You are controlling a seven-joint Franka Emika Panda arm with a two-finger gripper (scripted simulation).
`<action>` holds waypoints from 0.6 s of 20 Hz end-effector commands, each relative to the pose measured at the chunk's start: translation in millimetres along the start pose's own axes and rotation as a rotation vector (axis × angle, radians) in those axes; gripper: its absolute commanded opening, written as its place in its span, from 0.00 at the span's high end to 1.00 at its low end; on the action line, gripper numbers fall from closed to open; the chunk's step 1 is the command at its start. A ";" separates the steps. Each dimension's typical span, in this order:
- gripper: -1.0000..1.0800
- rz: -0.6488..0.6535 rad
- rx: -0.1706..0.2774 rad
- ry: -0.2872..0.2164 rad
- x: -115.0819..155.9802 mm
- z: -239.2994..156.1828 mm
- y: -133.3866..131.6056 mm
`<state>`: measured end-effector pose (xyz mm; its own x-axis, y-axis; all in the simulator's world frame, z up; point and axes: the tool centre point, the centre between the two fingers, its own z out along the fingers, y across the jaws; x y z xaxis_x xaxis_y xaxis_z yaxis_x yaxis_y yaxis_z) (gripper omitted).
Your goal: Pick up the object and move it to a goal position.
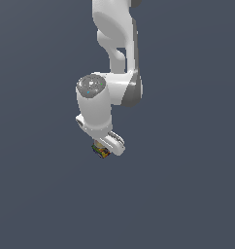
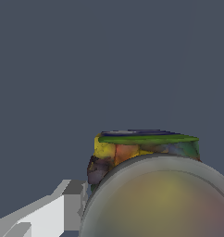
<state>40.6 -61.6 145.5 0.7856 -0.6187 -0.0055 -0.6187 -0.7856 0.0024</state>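
The object [image 1: 100,152] is a tiny block with dark edges and red, green and yellow patches. In the exterior view it sits right under the white hand, at my gripper [image 1: 103,148]. The hand hides the fingers there. In the wrist view the object [image 2: 132,150] fills the lower middle, very close to the camera, with its greyish-tan rounded top [image 2: 164,199] blurred in front. One grey finger [image 2: 63,208] lies against its side; the other finger is hidden. The gripper looks shut on the object.
A plain dark grey-blue surface fills both views. The white arm [image 1: 114,44] comes down from the upper middle of the exterior view. Nothing else shows.
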 end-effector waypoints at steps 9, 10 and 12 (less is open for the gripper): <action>1.00 0.000 0.004 0.004 -36.9 -94.5 31.2; 1.00 0.000 0.004 0.004 -40.6 -103.9 34.4; 1.00 0.000 0.004 0.004 -48.2 -123.2 40.9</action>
<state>-14.7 -63.7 252.5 0.7856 -0.6188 -0.0052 -0.6188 -0.7856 0.0012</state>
